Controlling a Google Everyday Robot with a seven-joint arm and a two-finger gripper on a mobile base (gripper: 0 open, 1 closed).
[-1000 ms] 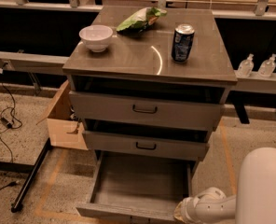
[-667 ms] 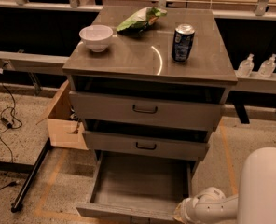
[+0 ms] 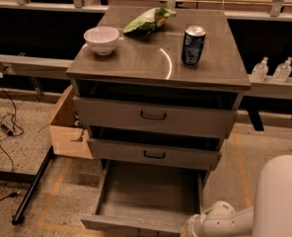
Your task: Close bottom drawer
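The bottom drawer [image 3: 151, 191] was pulled far out at the foot of the cabinet [image 3: 156, 116]. Our gripper [image 3: 194, 228] was low before the cabinet's right corner, probably to push the drawer; its state we could not tell. On the cabinet stood a bowl [image 3: 101, 39] and a can [image 3: 193, 45]. We judged the way free.

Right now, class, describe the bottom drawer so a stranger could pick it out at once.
Find the grey cabinet carrying a bowl and can. The bottom drawer is the lowest of its three, with the gripper at its front right corner. Alone of the three, it is pulled far out, its empty inside showing.
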